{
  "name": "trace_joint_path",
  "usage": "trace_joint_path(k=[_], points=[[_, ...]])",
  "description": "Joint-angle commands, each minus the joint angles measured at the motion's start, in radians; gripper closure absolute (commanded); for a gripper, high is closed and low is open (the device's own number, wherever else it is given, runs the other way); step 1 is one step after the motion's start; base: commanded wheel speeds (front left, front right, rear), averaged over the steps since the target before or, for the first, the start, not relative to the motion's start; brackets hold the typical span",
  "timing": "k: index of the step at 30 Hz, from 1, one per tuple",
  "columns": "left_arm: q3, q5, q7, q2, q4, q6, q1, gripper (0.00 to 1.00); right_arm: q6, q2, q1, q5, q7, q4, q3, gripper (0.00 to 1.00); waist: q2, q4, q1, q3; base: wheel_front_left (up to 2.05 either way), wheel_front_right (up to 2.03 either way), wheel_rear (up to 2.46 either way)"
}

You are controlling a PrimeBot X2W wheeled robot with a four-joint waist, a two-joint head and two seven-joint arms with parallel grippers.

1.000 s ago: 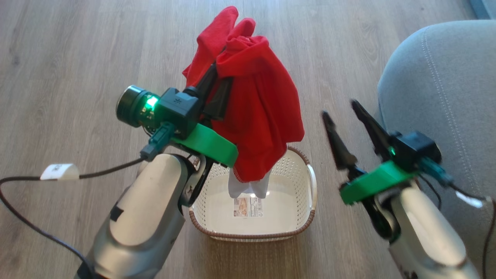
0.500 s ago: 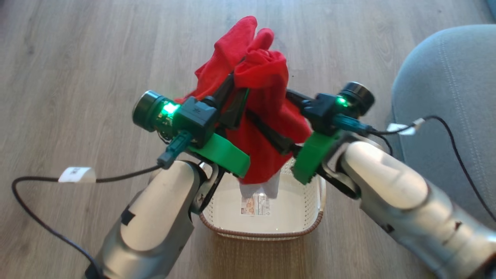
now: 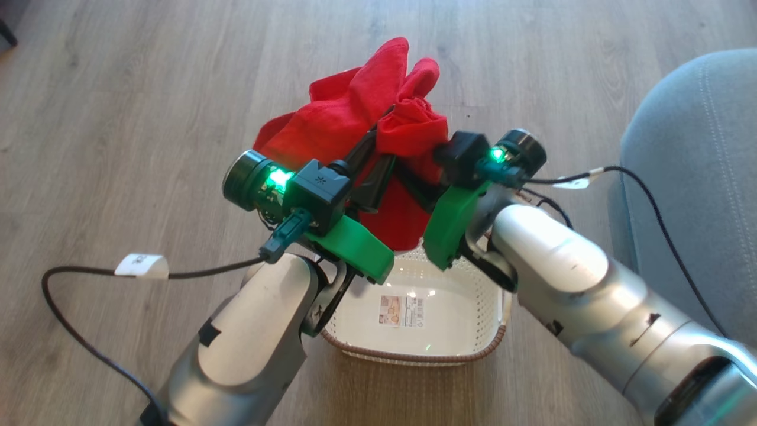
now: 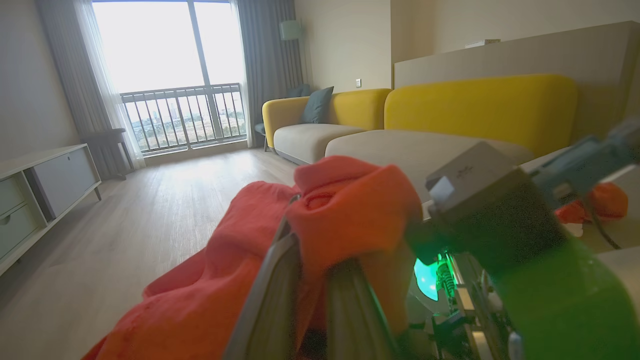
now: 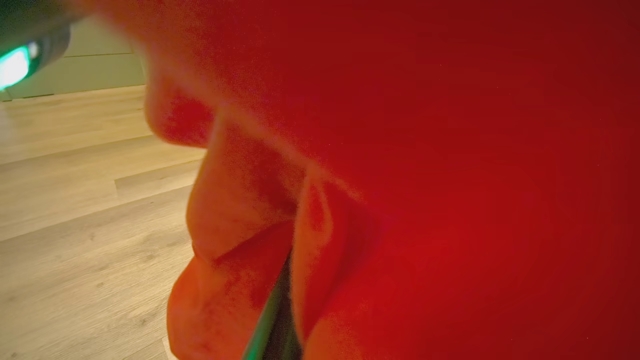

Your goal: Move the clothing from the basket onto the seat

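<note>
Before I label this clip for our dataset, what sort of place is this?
Probably a home living room: a yellow sofa, a tall balcony window, and a low sideboard on a wood-look floor.

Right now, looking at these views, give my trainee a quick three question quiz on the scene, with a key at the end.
1. True or false: the red garment is held up off the basket floor.
2. What shows on the basket's floor? A a label; B a sock; C a bottle.
3. Fill in: the grey seat stands on the robot's ____ side.
Key: 1 true; 2 A; 3 right.
</note>
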Motion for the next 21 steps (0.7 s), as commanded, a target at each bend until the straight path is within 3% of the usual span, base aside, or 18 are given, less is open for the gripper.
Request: trace_joint_path(k=[1,2,4,5,12,21], points=[[0.033,-0.003,-0.012,0.002,-0.031,0.005,-0.047,1.00,0.000,0.016,-0.040,0.012,-0.014,-0.017,-0.027,1.00,0.0000,-0.008,0.0000,0.004,0.00,0.00,0.00],[0.030,-0.004,-0.012,0.005,-0.027,0.002,-0.047,1.00,0.000,0.014,-0.041,0.012,-0.015,-0.016,-0.037,1.00,0.0000,-0.014,0.0000,0.006,0.00,0.00,0.00],[0.028,-0.005,-0.013,0.011,-0.022,-0.004,-0.047,0.50,0.000,0.007,-0.040,0.008,-0.016,-0.034,-0.071,1.00,0.0000,-0.027,0.0000,0.012,0.00,0.00,0.00],[0.028,-0.006,-0.014,0.013,-0.018,-0.005,-0.047,0.00,0.000,0.002,-0.035,0.005,-0.016,-0.044,-0.090,1.00,0.0000,-0.034,0.0000,0.016,0.00,0.00,0.00],[0.018,-0.005,-0.020,0.034,0.017,-0.025,-0.039,0.00,0.000,-0.051,0.026,-0.049,-0.016,-0.142,-0.275,1.00,0.0000,-0.112,0.0000,0.031,0.00,0.00,0.00],[0.015,-0.004,-0.027,0.055,0.046,-0.039,-0.021,0.00,0.000,-0.066,0.122,-0.101,-0.016,-0.242,-0.406,1.00,0.0000,-0.294,0.0000,0.035,0.00,0.00,0.00]])
